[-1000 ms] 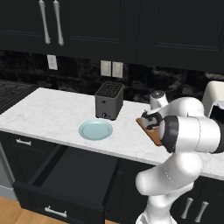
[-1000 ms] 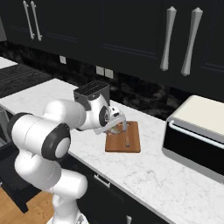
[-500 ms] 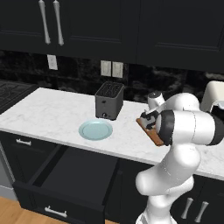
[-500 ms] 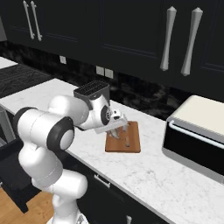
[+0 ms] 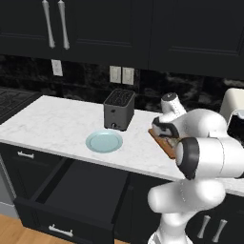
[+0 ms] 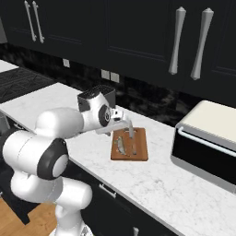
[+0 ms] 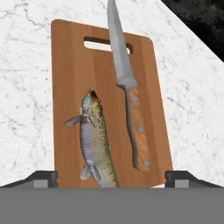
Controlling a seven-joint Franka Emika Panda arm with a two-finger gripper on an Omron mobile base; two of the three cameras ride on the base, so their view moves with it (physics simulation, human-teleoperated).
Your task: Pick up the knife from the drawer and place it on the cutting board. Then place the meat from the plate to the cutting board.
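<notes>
The reddish-brown cutting board [image 7: 70, 65] [image 6: 138, 154] lies on the white marble counter. On it rest the meat [image 7: 94, 140] [image 6: 120, 144], a speckled fish-shaped piece, and beside it the knife [image 7: 124, 74] [image 6: 134, 145] with its brown handle toward the hand. My gripper [image 7: 111, 178] [image 6: 129, 130] hovers just above the board's near end, open, with its fingertips [image 7: 43, 177] wide apart on either side of the meat's tail and touching nothing. The pale blue-green plate [image 5: 104, 141] stands bare left of the board [image 5: 161, 142]. Below the counter the black drawer [image 5: 78, 190] hangs pulled out.
A black toaster [image 5: 118, 109] stands behind the plate. To the right of the board sits a boxy white and black appliance [image 6: 207, 140]. Black upper cabinets [image 5: 119, 24] hang above the counter, and a stovetop [image 5: 12, 97] lies at the far left.
The jaws have spread wide over the cutting board, and the meat lies free on it. The arm has shifted only slightly.
</notes>
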